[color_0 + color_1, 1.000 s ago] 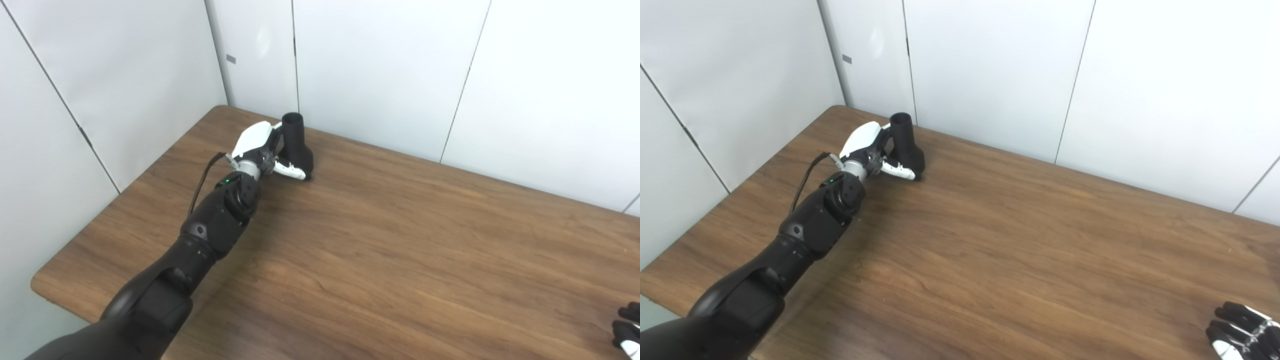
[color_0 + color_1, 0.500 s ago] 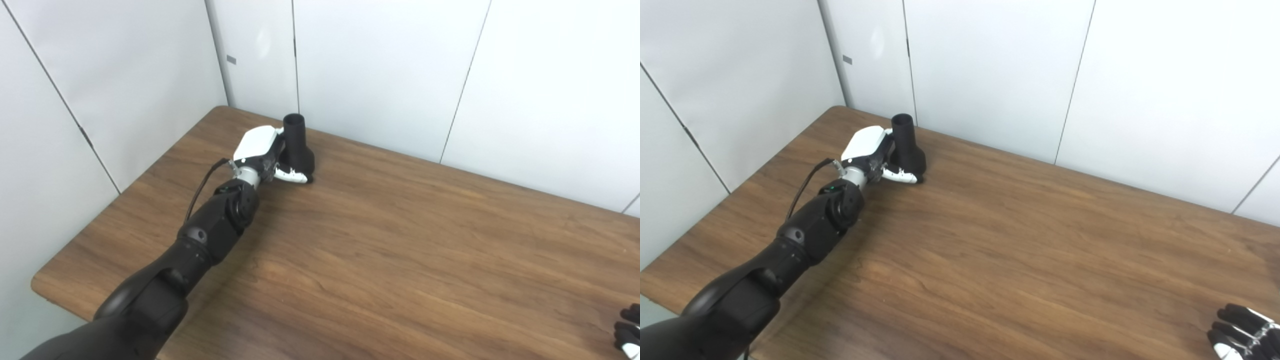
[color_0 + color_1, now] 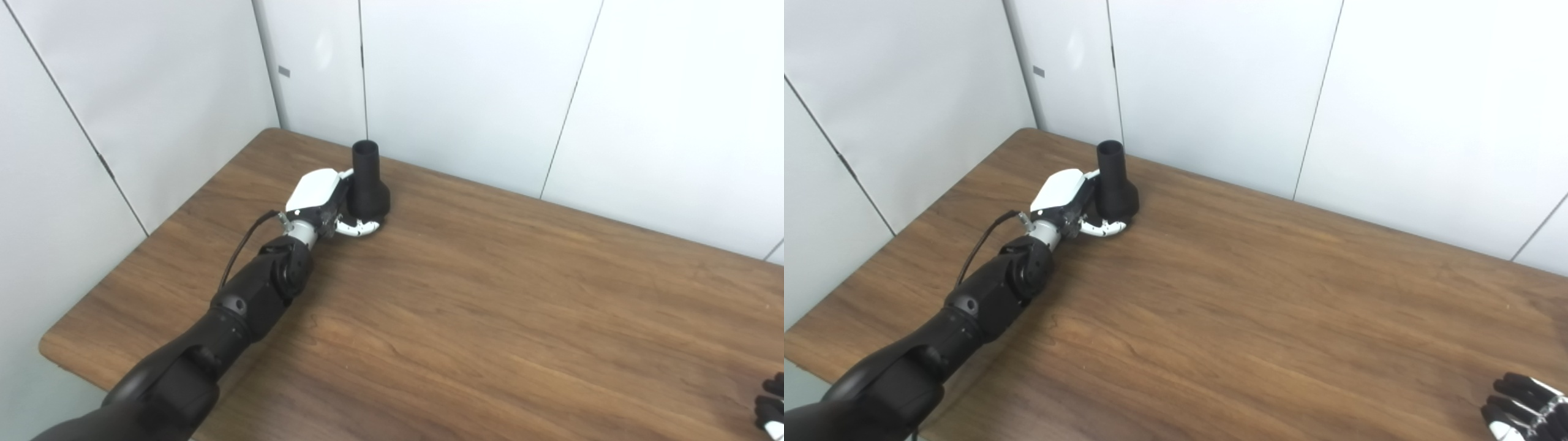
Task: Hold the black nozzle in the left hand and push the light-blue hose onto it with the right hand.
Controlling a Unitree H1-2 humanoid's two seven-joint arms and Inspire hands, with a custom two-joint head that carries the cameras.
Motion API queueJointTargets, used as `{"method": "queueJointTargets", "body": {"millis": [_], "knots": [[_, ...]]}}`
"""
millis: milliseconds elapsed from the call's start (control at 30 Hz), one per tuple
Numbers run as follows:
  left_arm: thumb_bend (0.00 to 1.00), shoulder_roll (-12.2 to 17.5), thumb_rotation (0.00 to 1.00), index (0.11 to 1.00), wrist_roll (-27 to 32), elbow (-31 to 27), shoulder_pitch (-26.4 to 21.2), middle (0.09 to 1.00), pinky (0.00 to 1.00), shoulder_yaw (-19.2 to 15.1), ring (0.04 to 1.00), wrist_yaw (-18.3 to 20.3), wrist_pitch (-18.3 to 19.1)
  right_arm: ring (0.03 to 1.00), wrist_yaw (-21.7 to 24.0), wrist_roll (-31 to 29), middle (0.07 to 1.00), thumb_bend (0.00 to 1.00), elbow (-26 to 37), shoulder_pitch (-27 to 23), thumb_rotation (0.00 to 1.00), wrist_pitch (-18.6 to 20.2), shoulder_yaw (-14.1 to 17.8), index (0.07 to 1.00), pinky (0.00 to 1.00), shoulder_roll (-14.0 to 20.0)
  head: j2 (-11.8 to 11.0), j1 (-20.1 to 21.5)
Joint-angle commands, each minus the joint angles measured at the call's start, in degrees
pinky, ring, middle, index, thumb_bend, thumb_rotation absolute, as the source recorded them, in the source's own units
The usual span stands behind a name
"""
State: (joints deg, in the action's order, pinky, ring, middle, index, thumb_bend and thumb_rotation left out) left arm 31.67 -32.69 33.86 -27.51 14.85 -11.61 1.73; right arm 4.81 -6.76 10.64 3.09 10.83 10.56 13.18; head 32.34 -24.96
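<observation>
Right hand (image 3: 1522, 409) at the near right edge of the wooden table (image 3: 1249, 306), only partly in frame; fingers look curled, nothing visibly held, grip state cannot be determined. Left arm extends across the table's left side to the far left corner. Left hand (image 3: 321, 202) there, fingers and thumb wrapped around the wide base of the black nozzle (image 3: 368, 187). Nozzle upright, narrow open end up, near the white wall panels (image 3: 465, 86).
</observation>
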Motion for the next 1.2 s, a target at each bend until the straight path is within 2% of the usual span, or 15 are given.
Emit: {"method": "queueJointTargets", "body": {"millis": [0,133,433,700,900,1067,1167], "knots": [[1.0,0.2,0.16,0.843,-1.6,0.4,1.1,0.82,0.92,1.8,0.839,4.0,1.5,0.631,0.1,0.0,0.658,0.29,1.9,-0.3,0.09,-0.6,0.7,0.628,0.53,1.5,0.2,0.0],[1.0,0.0,0.16,0.827,-1.2,0.3,1.2,0.81,0.92,1.7,0.844,3.8,2.0,0.633,0.1,-0.2,0.661,0.29,2.0,-0.3,0.1,-0.4,0.8,0.632,0.53,1.4,0.2,0.0],[1.0,-0.5,0.23,0.84,-0.6,1.0,0.1,0.829,0.91,1.5,0.846,4.7,3.5,0.627,0.0,-0.2,0.655,0.29,2.1,-0.3,0.1,-0.2,0.8,0.628,0.53,1.3,0.1,0.2],[1.0,-1.2,0.27,0.834,1.4,4.6,-1.9,0.821,0.9,0.3,0.821,3.8,0.7,0.619,0.3,-0.4,0.645,0.29,2.3,0.0,0.11,-0.4,0.8,0.622,0.52,1.5,0.4,0.4],[1.0,-2.3,0.22,0.76,1.3,3.6,-1.5,0.784,0.94,-0.3,0.805,2.6,1.0,0.62,0.4,-0.4,0.646,0.31,2.3,0.1,0.12,-0.8,0.8,0.623,0.52,1.5,0.5,0.5],[1.0,-2.9,0.29,0.736,0.0,1.6,-1.0,0.779,0.95,-0.2,0.804,2.2,3.1,0.607,0.5,-0.3,0.64,0.33,2.2,0.1,0.17,-0.9,0.8,0.614,0.5,1.6,0.7,0.5],[1.0,-3.1,0.32,0.71,-1.5,2.6,-1.4,0.756,0.95,0.5,0.82,1.0,3.4,0.608,0.5,-0.4,0.64,0.33,2.3,0.1,0.17,-0.9,0.8,0.613,0.5,1.5,0.7,0.5]]}}
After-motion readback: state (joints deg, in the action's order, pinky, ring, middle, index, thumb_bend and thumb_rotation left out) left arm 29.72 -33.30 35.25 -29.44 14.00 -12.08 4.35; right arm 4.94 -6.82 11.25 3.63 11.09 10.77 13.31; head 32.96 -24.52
